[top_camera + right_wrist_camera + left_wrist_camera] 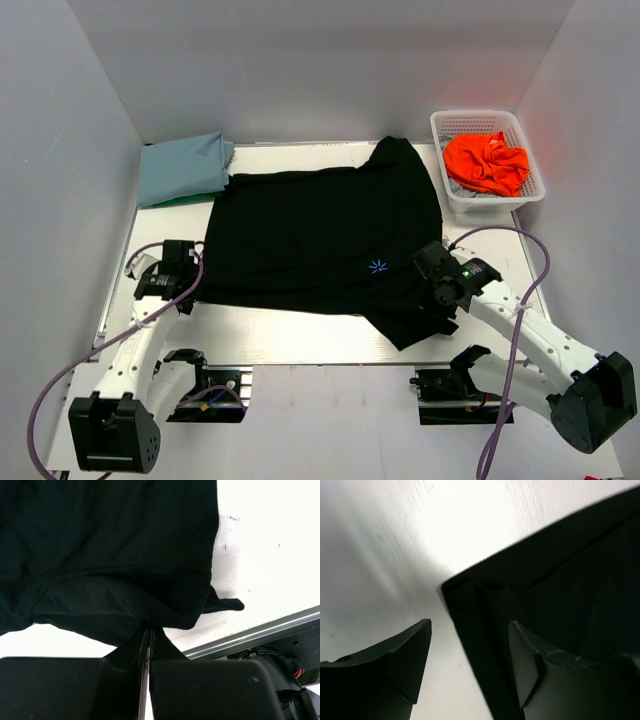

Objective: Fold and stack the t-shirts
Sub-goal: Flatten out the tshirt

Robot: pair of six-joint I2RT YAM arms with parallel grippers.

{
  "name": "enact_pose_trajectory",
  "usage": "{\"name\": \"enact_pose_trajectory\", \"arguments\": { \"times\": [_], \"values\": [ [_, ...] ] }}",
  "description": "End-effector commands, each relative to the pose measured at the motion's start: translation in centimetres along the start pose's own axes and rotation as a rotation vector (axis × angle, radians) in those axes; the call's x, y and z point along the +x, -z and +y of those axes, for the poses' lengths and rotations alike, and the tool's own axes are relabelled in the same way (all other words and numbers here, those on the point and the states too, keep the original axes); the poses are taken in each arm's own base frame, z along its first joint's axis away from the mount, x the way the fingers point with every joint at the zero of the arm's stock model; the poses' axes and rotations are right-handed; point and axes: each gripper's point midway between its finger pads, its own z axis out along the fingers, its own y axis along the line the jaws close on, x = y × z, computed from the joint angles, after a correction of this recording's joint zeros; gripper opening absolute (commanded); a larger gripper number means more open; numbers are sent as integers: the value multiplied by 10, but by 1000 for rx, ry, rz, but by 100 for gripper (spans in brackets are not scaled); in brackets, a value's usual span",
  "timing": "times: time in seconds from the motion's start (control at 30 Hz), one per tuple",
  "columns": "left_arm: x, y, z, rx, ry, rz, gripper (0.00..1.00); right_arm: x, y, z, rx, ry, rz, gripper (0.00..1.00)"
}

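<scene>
a large black t-shirt [320, 225] is lying spread across the middle of the white tabletop [300, 338], and a tiny blue starburst print [378, 266] is showing near its front right part. one sleeve is reaching toward the far edge, and the other is hanging toward the near edge on the right side.

the left claw [188, 272] is sitting at the shirt's near left corner. in the left wrist view this claw [470, 625] is standing open: its fingers [405, 660] are spread wide, with one over bare tabletop and the other over the dark cloth, and the shirt's corner is lying between them, not pinched.

the right claw [432, 270] is sitting on the shirt's right side, just beside the near sleeve. in the right wrist view this claw [148, 630] is pressed closed on a fold of the black cloth, and the fabric is bunching upward from the fingertips (the metal rim of the tabletop is showing just to the right).

at the far left corner a folded light blue t-shirt [183, 167] is resting on a green t-shirt [178, 201], of which only a thin sliver is peeking out; the pile is touching the black shirt's far left edge.

at the far right a white mesh basket [528, 192] is holding a crumpled orange t-shirt [487, 163], well apart from the folded pile.
</scene>
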Motion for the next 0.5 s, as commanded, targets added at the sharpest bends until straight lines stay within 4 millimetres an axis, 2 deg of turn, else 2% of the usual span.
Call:
{"name": "enact_pose_trajectory", "arguments": {
  "times": [0.0,0.03,0.1,0.2,0.27,0.3,0.47],
  "values": [
    [30,2,20,-20,-34,117,72,-6,-4,2,-4,5,-21,0],
    [37,1,16,12,-26,147,72,-5,-5,1,-1,12,-19,0],
    [47,-9,29,-12,-35,157,70,-6,-7,3,-3,14,-16,0],
    [54,-22,32,-42,-36,168,66,-6,-9,4,-5,19,-10,0],
    [54,-28,29,-47,-52,159,62,-6,-10,3,-4,19,-13,0],
    [53,-31,31,-61,-67,154,56,-7,-9,5,-14,16,-16,0],
    [44,-36,26,-85,-73,117,56,-8,-11,3,-4,10,-10,0]
  ]
}}
